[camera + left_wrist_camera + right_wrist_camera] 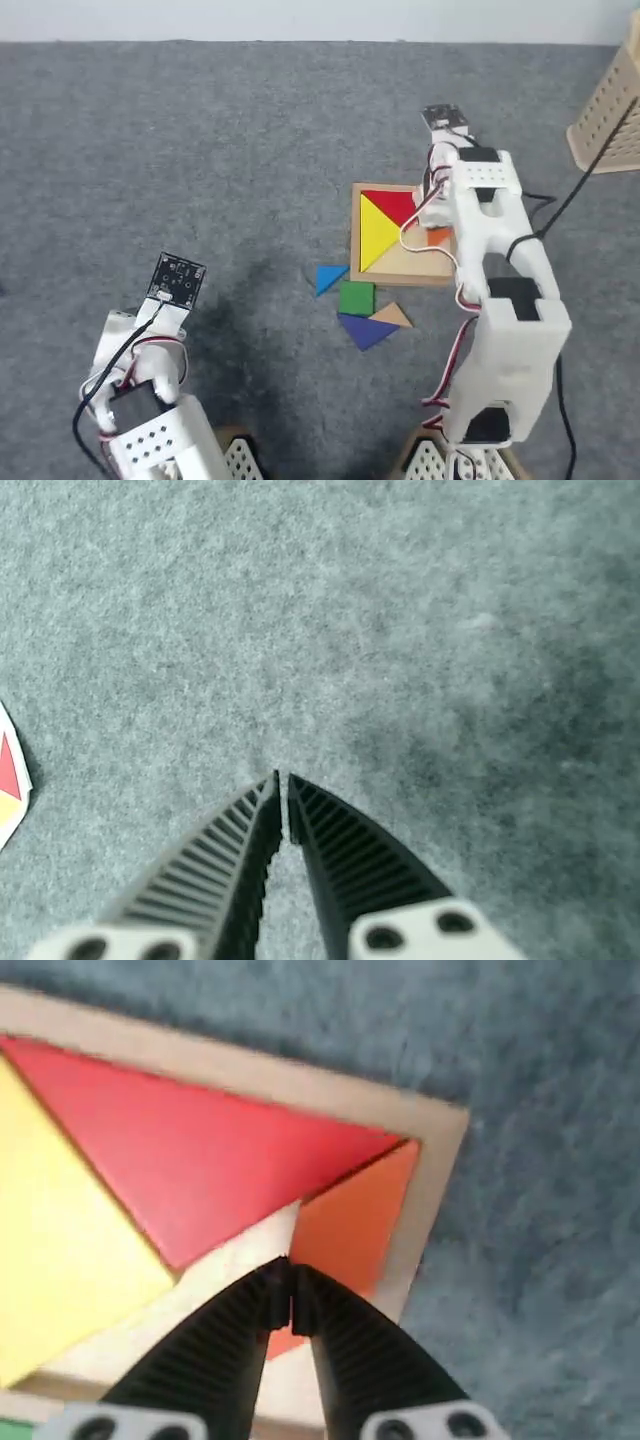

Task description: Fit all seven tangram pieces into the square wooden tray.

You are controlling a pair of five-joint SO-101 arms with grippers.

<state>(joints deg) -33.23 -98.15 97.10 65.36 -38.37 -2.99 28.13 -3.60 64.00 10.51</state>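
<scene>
Grey carpet point(200, 130) surrounds the tray point(400, 279), a perforated basket point(610, 110) beyond. Right gripper point(290, 1282) over it and left gripper point(283, 782) well apart are both closed, empty.

Robotics lab/test-bench setup, grey felt-type covering point(200, 150) over table, 2 white 3D-printed arms, left arm point(150, 425) w/ bare circuit board point(178, 280), right arm point(505, 300), perforated mount bases point(240, 462), wooden tray point(353, 240) w/ coloured pcs, perforated beige basket point(612, 110) at corner, pale wall strip point(300, 18) behind.
</scene>
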